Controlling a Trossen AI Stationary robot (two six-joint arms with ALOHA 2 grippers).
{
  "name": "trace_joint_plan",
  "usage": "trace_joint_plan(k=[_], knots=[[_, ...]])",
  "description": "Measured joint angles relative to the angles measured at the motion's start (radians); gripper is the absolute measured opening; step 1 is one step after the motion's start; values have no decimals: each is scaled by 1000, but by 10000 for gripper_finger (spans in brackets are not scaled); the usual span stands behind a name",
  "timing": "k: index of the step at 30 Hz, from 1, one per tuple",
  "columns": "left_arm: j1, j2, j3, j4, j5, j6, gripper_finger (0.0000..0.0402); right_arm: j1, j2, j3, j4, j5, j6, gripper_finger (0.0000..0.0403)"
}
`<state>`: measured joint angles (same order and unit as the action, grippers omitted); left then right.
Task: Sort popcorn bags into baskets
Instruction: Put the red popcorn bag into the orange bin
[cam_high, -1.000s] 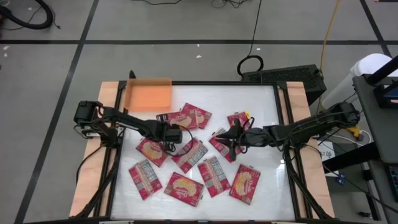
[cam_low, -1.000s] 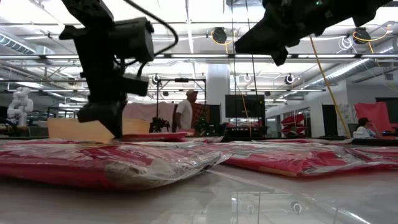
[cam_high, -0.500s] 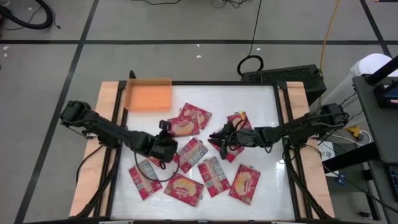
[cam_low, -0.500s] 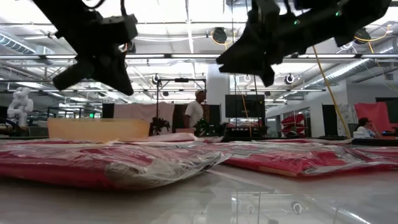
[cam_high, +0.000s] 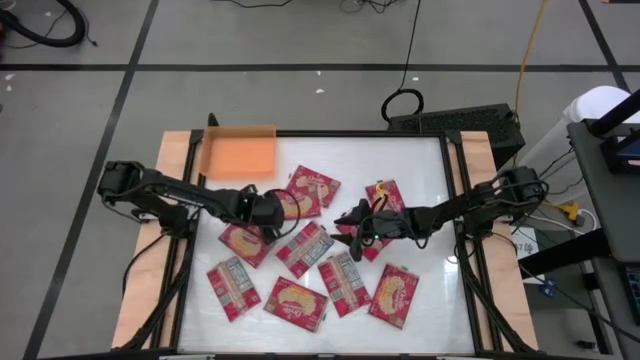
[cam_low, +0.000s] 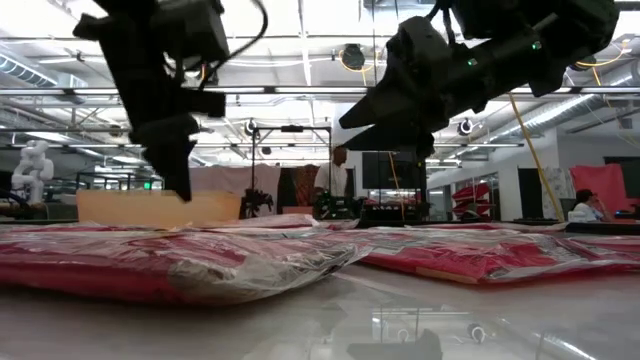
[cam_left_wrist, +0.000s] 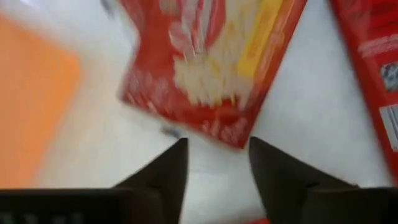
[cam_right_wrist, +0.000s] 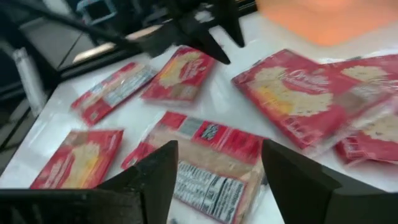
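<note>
2 grippers mid-table, jaws apart, holding nothing: left gripper (cam_high: 272, 208) by popcorn bags (cam_high: 313, 187), right gripper (cam_high: 345, 226); orange basket (cam_high: 238, 152) far-left corner.

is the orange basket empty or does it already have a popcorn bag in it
Empty. In the high view the orange basket shows only its plain orange floor, and every popcorn bag in sight lies outside it on the white table.

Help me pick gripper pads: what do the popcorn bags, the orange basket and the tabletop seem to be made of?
Popcorn bags: red printed packets in thin clear plastic film, glossy and wrinkled, judging by the glare and creases. Orange basket: matte, evenly coloured, probably plastic, though the look leaves it open. Tabletop: smooth white glossy surface that mirrors the ceiling lights in the low view.
</note>
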<state>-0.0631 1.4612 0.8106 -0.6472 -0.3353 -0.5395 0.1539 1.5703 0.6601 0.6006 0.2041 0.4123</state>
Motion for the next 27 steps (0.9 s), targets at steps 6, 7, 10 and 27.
trace_joint_plan(k=[6, 7, 10, 27], knots=[[1, -1, -63, 63, 25, -38, 291, 1, 0, 0, -8, -27, -72, 228], [-5, -1, -77, 97, 11, -36, 304, 1, 0, 0, -6, -26, -87, 227], [-16, -1, -125, 183, -11, -12, 336, 1, 0, 0, -7, -25, -113, 227], [46, -4, -368, 646, 62, 140, 100, 4, 0, 0, 144, 8, -112, 226]])
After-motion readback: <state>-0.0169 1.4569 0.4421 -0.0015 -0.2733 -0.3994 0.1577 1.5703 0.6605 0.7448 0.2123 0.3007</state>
